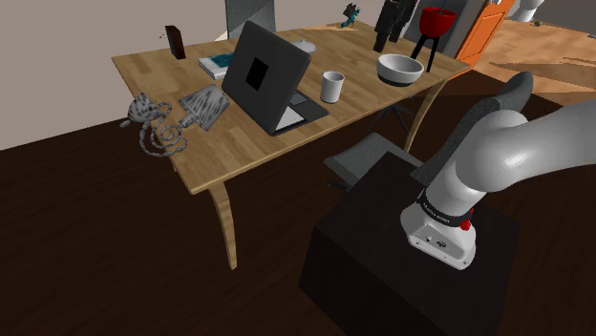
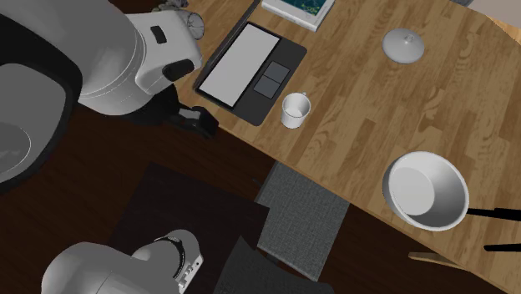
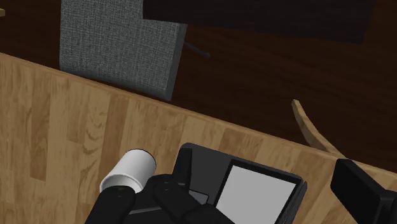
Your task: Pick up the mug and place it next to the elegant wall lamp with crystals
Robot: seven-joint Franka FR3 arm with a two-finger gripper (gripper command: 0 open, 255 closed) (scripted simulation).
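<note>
Black two-finger gripper [image 3: 232, 184] hangs, fingers [image 3: 118, 207] spread apart, over the pale wooden desk [image 3: 76, 127]; one finger partly hides the white cylindrical mug [image 3: 132, 169].

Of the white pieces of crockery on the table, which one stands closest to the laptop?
The white mug, just off the corner of the laptop; the wide bowl and the small lidded dish sit farther away.
</note>
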